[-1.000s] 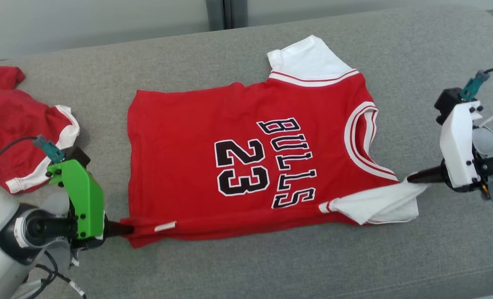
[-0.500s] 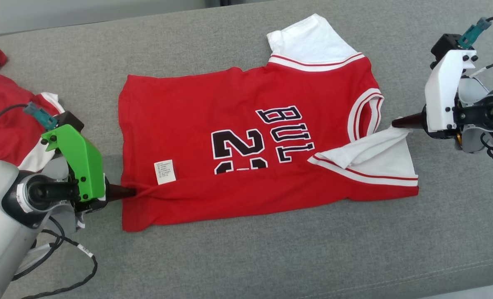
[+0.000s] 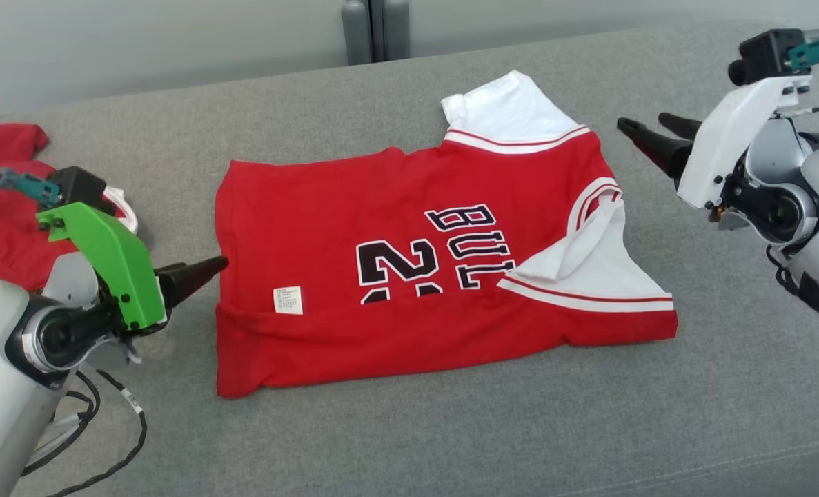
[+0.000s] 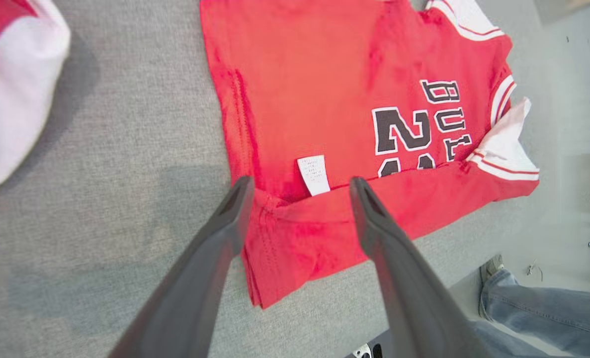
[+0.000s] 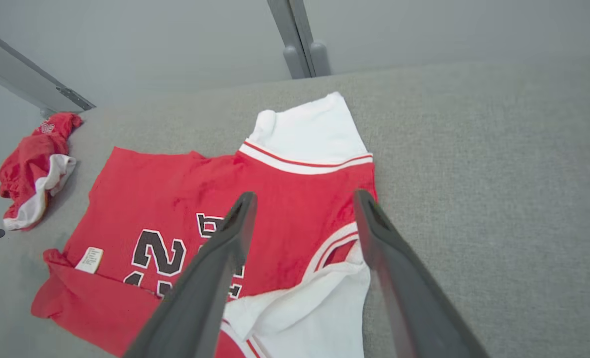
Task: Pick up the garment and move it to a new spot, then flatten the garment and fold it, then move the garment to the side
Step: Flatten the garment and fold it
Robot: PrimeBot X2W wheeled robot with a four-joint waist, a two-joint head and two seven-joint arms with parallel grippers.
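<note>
In the head view, the red Bulls jersey (image 3: 416,228) is lying at the centre of the grey sofa cushion (image 3: 450,442). Its six-o'clock edge is now turned up over the number, where half a second ago both grippers were pinching it. The left gripper (image 3: 216,266), at nine o'clock, and the right gripper (image 3: 642,121), at two o'clock, are backing off with jaws parted and empty, so the first fold looks done and a second is likely waiting. A second red garment (image 3: 2,207) is sitting crumpled at nine o'clock. In the left wrist view, wide-spread fingers are hovering over the folded corner beside the white care label (image 4: 313,174), while a person's jeans-clad leg (image 4: 548,308) is standing at four o'clock. In the right wrist view, gaping fingers are holding nothing above the folded white sleeve (image 5: 304,308), with a pale wall (image 5: 126,40) and grey post (image 5: 299,44) at twelve o'clock.
</note>
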